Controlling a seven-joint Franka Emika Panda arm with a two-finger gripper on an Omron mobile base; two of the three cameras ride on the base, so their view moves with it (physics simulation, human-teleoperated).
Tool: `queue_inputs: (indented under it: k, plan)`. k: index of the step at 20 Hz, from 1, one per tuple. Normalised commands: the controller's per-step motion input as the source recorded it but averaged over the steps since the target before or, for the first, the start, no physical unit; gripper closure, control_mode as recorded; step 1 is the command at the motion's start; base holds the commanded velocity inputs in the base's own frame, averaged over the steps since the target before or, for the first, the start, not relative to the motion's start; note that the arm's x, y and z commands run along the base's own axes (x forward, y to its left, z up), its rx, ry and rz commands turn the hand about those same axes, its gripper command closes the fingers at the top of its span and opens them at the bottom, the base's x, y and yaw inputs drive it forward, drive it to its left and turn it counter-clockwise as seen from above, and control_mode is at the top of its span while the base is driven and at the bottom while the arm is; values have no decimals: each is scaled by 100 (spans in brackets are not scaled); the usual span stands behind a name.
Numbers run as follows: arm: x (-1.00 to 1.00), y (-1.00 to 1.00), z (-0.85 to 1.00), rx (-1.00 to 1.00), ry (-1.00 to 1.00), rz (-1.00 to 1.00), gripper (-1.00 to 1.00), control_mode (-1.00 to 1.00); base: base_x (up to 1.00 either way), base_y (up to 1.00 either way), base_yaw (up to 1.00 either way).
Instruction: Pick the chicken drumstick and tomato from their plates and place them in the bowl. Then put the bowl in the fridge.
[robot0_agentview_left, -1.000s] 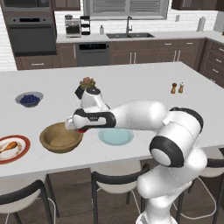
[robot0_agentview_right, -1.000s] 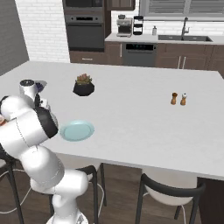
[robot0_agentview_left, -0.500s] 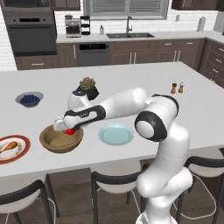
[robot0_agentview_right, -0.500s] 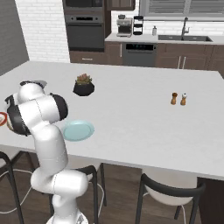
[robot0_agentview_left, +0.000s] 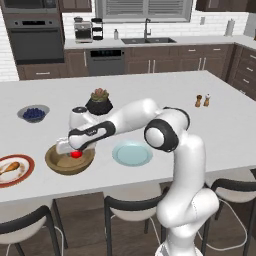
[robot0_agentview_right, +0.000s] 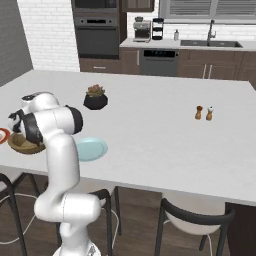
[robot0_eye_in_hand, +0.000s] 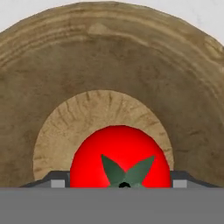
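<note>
The arm reaches low and left across the white island counter (robot0_agentview_left: 165, 95), and the gripper (robot0_agentview_left: 73, 151) hangs right over the wooden bowl (robot0_agentview_left: 69, 161). From the hand camera the tomato (robot0_eye_in_hand: 120, 160) sits dead centre at the bottom, green stem facing up, over the pale floor of the bowl (robot0_eye_in_hand: 61, 87), with a grey finger tip (robot0_eye_in_hand: 57, 180) showing at each side of it. The tips flank the fruit closely, but whether they pinch it or have let go I cannot tell from here. In the left base view the tomato (robot0_agentview_left: 76, 154) shows as a red spot inside the bowl's rim, just under the hand.

To the left of the bowl, near the counter's edge, the white plate with the red-orange rim (robot0_agentview_left: 24, 172) carries the chicken drumstick (robot0_agentview_left: 10, 167), golden brown and untouched. To the right of the bowl lies the pale blue-teal plate (robot0_agentview_left: 132, 153), bare. Behind the bowl stands the black plant pot (robot0_agentview_left: 100, 102), and further left the small grey bowl of blueberries (robot0_agentview_left: 33, 113). Well off to the right stand the salt and pepper shakers (robot0_agentview_left: 202, 100).

From the right base camera the arm's gripper and wrist cover the upper part of the bowl (robot0_agentview_right: 20, 144), while the teal plate (robot0_agentview_right: 92, 148) lies just beside it and the plant pot (robot0_agentview_right: 95, 98) stands behind
</note>
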Motion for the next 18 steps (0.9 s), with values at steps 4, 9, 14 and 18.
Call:
queue_inputs:
  k: [4,9,14,18]
  plan:
    - [0,0,2,-10,0,1,-100,-100,0,0,0]
    - [-6,-8,31,-4,0,0,-100,-100,0,0,0]
    - [-72,-76,50,0,-6,0,-100,-100,0,0,0]
    - [-93,-99,12,0,-2,-1,-100,-100,0,0,0]
